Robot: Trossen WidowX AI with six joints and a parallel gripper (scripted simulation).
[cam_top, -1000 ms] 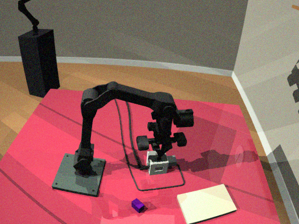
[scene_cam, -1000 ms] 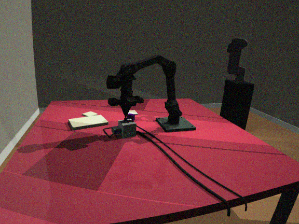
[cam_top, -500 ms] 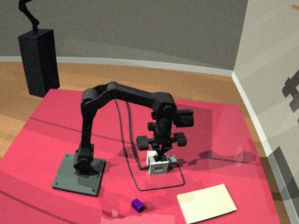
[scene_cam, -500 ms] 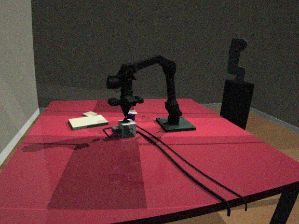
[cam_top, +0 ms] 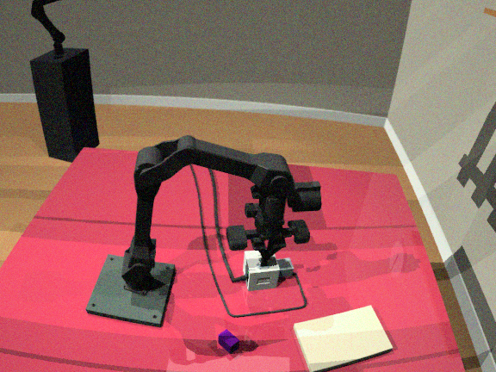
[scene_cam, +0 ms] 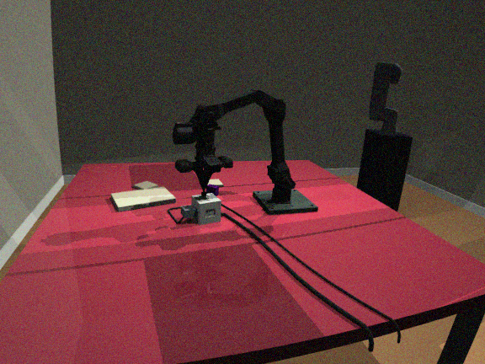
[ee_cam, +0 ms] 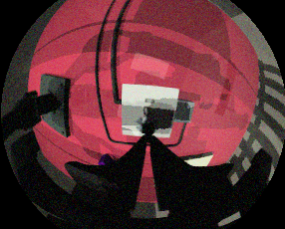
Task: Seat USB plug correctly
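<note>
Red covers the tabletop, edged by wooden floor and grey walls, with a black two-piece stand and arm off in the far corner. On the red surface stands a white, box-shaped power cube (cam_top: 263,280) (scene_cam: 207,212) (ee_cam: 134,95), a grey block plug (cam_top: 285,267) (scene_cam: 188,211) (ee_cam: 184,112) in one side face. Two dark cables (cam_top: 216,215) (scene_cam: 295,265) (ee_cam: 100,75) run from around it.

The relation that matters is vertical: the black parallel-jaw gripper (cam_top: 266,259) (scene_cam: 205,194) (ee_cam: 147,138) points down directly over the cube, its tips at the top face. Its fingers are nearly closed, clamped on something thin, which I take to be the USB plug in the top socket. That plug is hidden by the fingertips and their shadow, so its long axis, its facing and its depth cannot be read. Presumably it runs in line with the fingers.

If it is still jammed, the coming move would be straight up along that line, then a half turn about it and a straight push down. A sideways pull could drag or tip the cube. The single arm, bolted to its dark green base plate (cam_top: 101,297) (scene_cam: 309,206) (ee_cam: 62,85), reaches across from one side.
</note>
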